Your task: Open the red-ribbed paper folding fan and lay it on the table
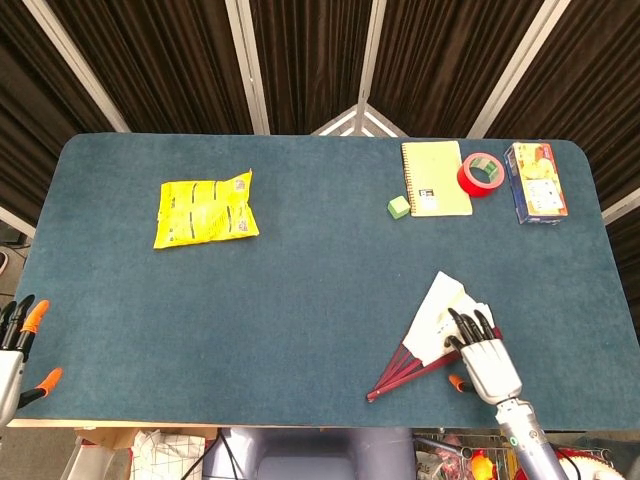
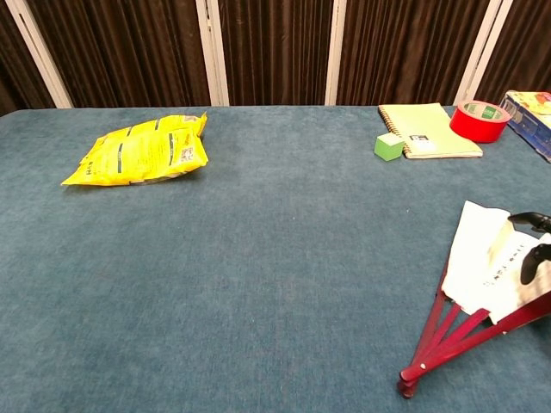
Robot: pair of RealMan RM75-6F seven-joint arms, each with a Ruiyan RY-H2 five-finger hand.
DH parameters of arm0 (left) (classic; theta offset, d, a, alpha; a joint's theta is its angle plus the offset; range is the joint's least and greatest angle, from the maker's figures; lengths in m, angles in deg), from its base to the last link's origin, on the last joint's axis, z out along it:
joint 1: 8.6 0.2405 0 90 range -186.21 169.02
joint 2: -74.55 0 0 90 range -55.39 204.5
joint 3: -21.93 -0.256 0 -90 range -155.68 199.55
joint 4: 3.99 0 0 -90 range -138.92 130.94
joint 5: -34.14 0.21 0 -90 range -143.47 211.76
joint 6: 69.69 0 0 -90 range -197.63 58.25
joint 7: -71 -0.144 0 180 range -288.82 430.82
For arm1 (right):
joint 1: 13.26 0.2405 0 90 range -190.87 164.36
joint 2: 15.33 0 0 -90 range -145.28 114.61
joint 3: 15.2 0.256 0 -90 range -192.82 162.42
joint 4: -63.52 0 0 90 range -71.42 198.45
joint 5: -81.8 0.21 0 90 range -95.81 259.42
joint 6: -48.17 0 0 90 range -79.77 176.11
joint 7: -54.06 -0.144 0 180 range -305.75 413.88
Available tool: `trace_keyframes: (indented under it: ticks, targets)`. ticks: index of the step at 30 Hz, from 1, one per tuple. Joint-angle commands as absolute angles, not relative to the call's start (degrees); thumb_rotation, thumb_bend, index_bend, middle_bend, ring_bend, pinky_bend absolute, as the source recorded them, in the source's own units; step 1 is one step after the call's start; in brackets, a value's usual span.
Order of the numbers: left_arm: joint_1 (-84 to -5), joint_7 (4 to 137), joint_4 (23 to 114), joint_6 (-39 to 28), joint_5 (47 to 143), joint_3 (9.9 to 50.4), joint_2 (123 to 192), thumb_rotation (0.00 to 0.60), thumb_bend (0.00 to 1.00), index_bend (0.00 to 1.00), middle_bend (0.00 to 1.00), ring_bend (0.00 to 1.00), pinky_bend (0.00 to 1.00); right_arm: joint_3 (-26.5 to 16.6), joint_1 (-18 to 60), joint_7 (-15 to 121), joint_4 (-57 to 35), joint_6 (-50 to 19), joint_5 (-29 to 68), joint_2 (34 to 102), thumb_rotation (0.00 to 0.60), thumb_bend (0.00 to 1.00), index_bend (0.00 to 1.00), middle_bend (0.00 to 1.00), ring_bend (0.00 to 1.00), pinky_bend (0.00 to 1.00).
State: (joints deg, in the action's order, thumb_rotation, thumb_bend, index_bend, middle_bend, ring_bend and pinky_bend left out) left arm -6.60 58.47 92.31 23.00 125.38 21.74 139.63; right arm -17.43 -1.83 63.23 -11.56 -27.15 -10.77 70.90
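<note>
The red-ribbed paper fan (image 1: 432, 313) lies partly open on the table's near right, its white leaf pointing away and its red ribs (image 1: 398, 373) meeting at a pivot near the front edge. In the chest view the fan (image 2: 480, 256) sits at the right border. My right hand (image 1: 482, 359) hovers over the fan's right side, its fingers (image 2: 533, 257) stretched over the paper leaf; contact is unclear. It grips nothing. My left hand (image 1: 16, 350) stays at the near left corner, fingers apart and holding nothing.
A yellow snack bag (image 1: 205, 209) lies at the back left. At the back right are a yellow notebook (image 1: 436, 178), a green cube (image 1: 399, 207), a red tape roll (image 1: 480, 174) and a blue box (image 1: 535, 182). The table's front edge runs just in front of the fan's pivot.
</note>
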Motion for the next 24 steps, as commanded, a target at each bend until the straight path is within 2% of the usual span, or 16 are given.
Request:
trace_keyframes:
  ticks: [1,12,17,24]
  targets:
    - [-6.59,58.42,92.31,22.94,125.27,21.76,139.66,0.600,0.28,0.07,0.00,0.00,0.00,-17.38,-1.83,62.70,-10.38,-27.58,-10.96,71.79,0.600,0.22,0.44,0.05,0.12,0.07]
    - [-6.57,58.45,92.42,22.84,125.07,21.81,139.60,0.600,0.28,0.07,0.00,0.00,0.00,-17.82,-1.45,61.43,-6.36,-26.74,-10.95,74.40,0.600,0.25,0.45,0.06,0.13,0.08]
    - [-6.63,58.50,92.42,22.73,124.97,21.87,139.55,0.600,0.28,0.07,0.00,0.00,0.00,-17.54,-1.07,60.27,-4.59,-27.00,-11.14,75.75,0.600,0.30,0.48,0.07,0.14,0.09]
    - [-6.58,58.51,92.45,22.87,124.79,22.01,139.58,0.600,0.28,0.07,0.00,0.00,0.00,-17.30,-0.27,58.91,-1.97,-26.48,-11.25,77.60,0.600,0.31,0.49,0.07,0.15,0.09]
